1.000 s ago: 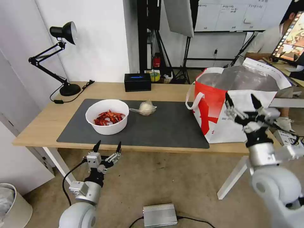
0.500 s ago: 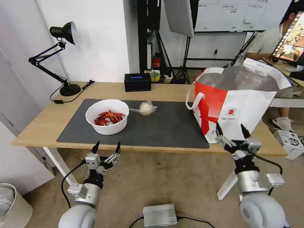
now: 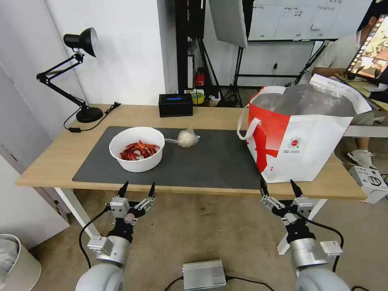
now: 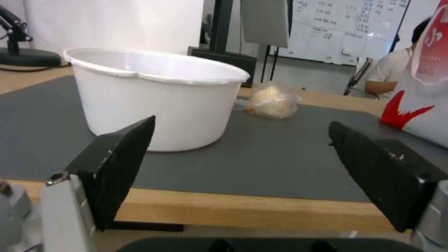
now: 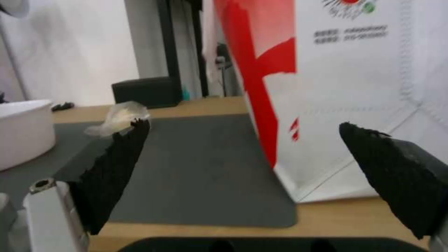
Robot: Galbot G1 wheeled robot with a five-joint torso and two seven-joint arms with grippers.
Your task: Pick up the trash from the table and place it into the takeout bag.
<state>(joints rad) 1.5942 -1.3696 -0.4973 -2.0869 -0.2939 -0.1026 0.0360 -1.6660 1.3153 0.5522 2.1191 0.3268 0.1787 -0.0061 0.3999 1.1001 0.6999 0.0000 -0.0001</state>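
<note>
Counter (image 3: 210,117) spans mid-frame under a dark mat (image 3: 210,161). Takeout bag (image 3: 307,149) stands open at right of the mat. White bowl (image 3: 137,153) of red shells sits left-centre, knotted clear bag (image 3: 186,138) just right of it. Left gripper (image 3: 136,189) and right gripper (image 3: 281,186) hang below the counter's front edge, both spread wide and empty.

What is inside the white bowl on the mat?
The bowl holds red crayfish shells, seen from the head view. What lies beneath that pile is covered.

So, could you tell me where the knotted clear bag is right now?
In the head view, the knotted clear bag lies on the dark mat, just right of the white bowl.
</note>
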